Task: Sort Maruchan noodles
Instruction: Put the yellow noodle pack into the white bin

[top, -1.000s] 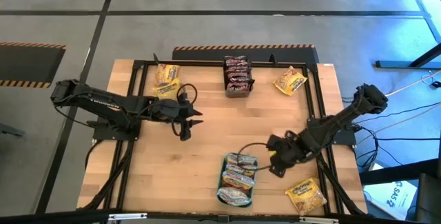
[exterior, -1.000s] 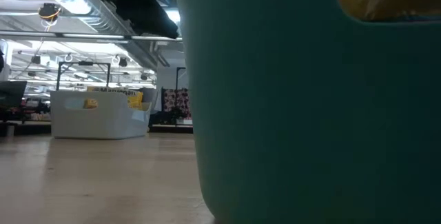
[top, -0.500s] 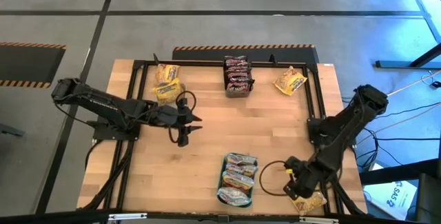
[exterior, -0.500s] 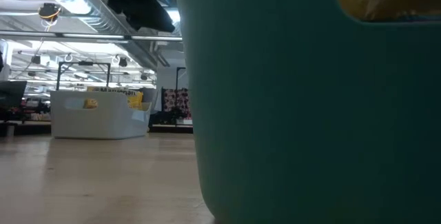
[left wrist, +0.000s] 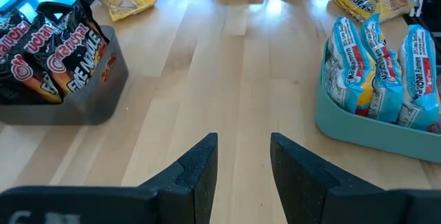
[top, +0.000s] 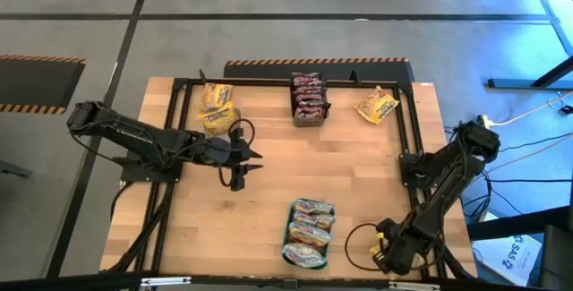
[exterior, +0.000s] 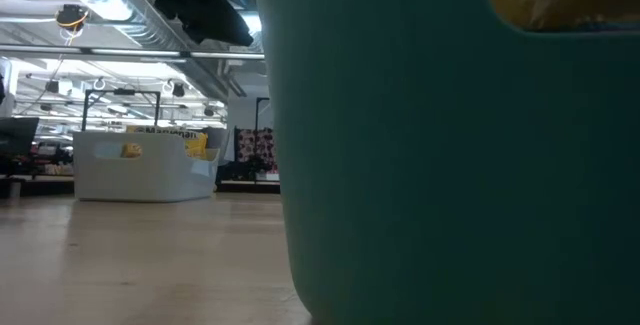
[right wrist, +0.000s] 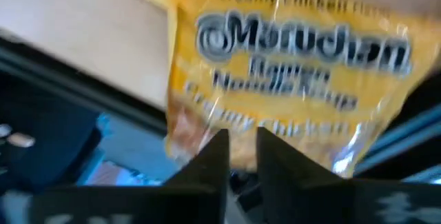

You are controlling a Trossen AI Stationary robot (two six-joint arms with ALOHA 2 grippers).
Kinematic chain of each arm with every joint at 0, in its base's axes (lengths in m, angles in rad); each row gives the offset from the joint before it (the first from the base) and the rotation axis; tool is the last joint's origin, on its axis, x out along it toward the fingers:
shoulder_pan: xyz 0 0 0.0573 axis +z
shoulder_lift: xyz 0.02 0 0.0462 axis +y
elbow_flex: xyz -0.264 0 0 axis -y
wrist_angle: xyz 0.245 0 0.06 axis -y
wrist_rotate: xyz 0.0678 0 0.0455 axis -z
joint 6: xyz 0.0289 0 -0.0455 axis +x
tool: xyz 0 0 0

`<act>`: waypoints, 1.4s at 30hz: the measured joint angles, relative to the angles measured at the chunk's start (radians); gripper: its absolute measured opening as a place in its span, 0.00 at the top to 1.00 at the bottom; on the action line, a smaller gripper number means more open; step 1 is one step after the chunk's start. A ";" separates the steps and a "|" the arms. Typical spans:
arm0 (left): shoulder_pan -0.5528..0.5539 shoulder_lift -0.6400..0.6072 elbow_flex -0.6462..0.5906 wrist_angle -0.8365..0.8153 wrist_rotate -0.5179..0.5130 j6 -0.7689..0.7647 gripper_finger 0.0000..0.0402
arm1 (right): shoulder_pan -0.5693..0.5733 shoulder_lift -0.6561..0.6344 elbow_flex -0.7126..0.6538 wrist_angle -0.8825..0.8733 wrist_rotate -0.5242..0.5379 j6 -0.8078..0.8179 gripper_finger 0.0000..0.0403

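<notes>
Where the overhead camera looks straight down, the wooden tabletop (top: 269, 184) carries three sorted groups and two loose packets. A teal tray (top: 288, 235) near the front edge holds pale blue-and-red noodle packets (top: 310, 231). A grey tub (top: 307, 115) at the far edge holds dark packets (top: 307, 94). Yellow packets (top: 216, 105) lie at the far left, and a single yellow packet (top: 377, 105) lies at the far right. The left claw (top: 254, 158) hangs over bare wood left of centre. The right claw (top: 383, 249) is at the front right corner, where the arm hides most of another yellow packet beneath it.

At tabletop height, the teal tray's wall (exterior: 440, 165) fills most of the frame, with a bit of yellow (exterior: 560, 0) showing through a notch in its rim. A white tub (exterior: 145, 170) with yellow packets stands farther off.

From the left wrist, the left claw (left wrist: 242, 158) is empty, its two fingers (left wrist: 200, 169) parted over bare wood. The grey tub of dark packets (left wrist: 48, 52) and the teal tray of pale packets (left wrist: 379, 65) lie ahead on either side.

From the right wrist, a yellow Maruchan packet (right wrist: 289, 79) fills the frame at the tabletop's edge. The right claw (right wrist: 241, 151) has its fingers (right wrist: 210, 158) drawn close together at the packet's near edge; whether they pinch it cannot be told.
</notes>
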 joint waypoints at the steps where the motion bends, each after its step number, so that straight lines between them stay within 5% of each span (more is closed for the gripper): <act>1: 0.000 0.000 0.000 0.000 0.000 0.000 0.68 | -0.002 0.009 -0.005 0.002 0.008 -0.016 0.88; 6: 0.000 0.000 0.000 -0.001 0.010 0.000 0.68 | -0.035 0.027 -0.060 0.024 0.013 -0.121 0.99; 13: 0.000 0.000 0.000 -0.001 0.011 -0.001 0.68 | -0.160 0.023 -0.078 -0.116 0.141 -0.382 0.97; 29: 0.000 0.000 0.000 -0.001 0.010 -0.001 0.68 | -0.588 0.032 -0.083 -0.197 0.583 -1.033 0.97; 37: 0.000 0.000 0.000 -0.001 0.006 -0.019 0.68 | -0.748 0.033 -0.084 -0.036 0.672 -1.340 0.97; 42: 0.000 0.000 0.000 -0.001 0.005 -0.019 0.68 | -0.846 0.035 -0.088 0.147 0.628 -1.597 0.97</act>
